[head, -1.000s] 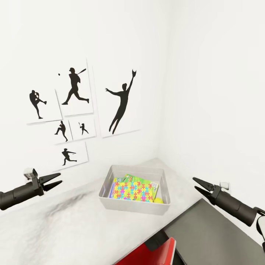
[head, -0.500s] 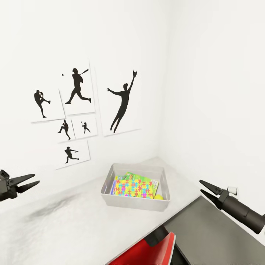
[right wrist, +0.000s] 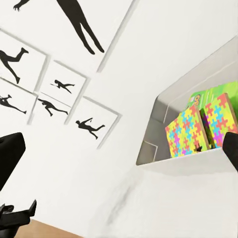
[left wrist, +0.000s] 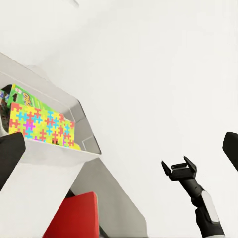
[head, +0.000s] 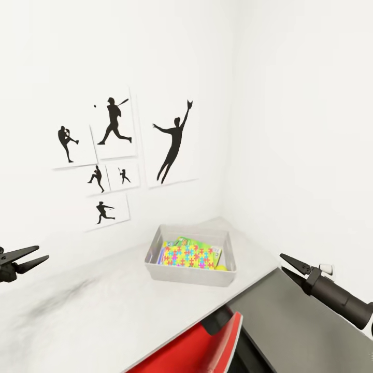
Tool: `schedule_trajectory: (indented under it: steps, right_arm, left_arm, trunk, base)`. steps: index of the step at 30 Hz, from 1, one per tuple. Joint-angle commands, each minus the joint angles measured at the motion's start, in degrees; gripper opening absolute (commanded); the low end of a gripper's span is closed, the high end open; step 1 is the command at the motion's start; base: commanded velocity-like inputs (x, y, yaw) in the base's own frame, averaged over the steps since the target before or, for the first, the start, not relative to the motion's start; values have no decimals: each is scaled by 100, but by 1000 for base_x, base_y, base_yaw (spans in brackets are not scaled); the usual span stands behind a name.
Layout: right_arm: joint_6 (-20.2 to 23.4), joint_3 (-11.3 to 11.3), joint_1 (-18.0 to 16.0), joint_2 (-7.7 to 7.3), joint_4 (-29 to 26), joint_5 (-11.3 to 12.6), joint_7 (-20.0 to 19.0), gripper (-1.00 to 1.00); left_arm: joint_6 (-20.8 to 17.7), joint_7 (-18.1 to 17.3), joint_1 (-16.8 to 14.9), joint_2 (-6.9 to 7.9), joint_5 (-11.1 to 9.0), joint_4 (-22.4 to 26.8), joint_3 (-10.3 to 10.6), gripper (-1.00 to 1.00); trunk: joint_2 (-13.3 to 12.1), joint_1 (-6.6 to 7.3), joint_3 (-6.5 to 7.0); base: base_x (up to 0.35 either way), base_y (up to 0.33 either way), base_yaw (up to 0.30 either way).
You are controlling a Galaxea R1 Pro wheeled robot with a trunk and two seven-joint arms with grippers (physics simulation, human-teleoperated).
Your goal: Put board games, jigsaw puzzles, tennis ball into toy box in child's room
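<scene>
The toy box (head: 190,269) sits on the pale top of the table (head: 103,321), close to the corner where the two white walls meet. Inside it lie two bright jigsaw puzzles (head: 189,256) side by side, leaning against a board game with a green cover (head: 199,244) that shows behind them, and a yellow-green tennis ball (head: 221,268) rests in the box's near right corner. The left gripper (head: 33,255) hangs above the left end of the table, well apart from the box, its two fingers spread with nothing between them. The right gripper (head: 290,264) hangs over the lower dark grey section of the table (head: 300,331), to the right of the box and clear of it, fingers also parted and empty. From the left wrist camera the right gripper (left wrist: 178,167) appears end-on with its fingers apart, beyond the box wall (left wrist: 59,153). Six framed baseball silhouettes (head: 111,155) hang on the wall behind the table. A red chair back (head: 197,347) stands at the table's near edge
</scene>
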State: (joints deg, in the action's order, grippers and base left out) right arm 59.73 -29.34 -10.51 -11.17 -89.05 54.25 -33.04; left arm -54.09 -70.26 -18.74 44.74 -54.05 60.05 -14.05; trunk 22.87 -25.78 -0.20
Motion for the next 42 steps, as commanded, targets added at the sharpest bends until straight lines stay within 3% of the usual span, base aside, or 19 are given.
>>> schedule_trajectory:
  steps: [1, 32, 42]
  right_arm:
    - [27, -9, -4, 1, 2, -37, -45, 100]
    - [27, 36, -8, 3, -16, -26, -54, 100]
    - [27, 54, -12, 17, -20, -28, -51, 100]
  left_arm:
    - [-40, -3, -3, 1, -19, -2, 2, 100]
    - [-6, -13, 2, -9, -18, -3, -1, 100]
    - [-56, -187, 0, 5, -25, -3, -6, 100]
  trunk:
    - [5, 0, -3]
    - [5, 0, -3]
    - [5, 0, -3]
  base:
    - [-231, 0, 0]
    - [-223, 45, 0]
    - [-57, 1, 0]
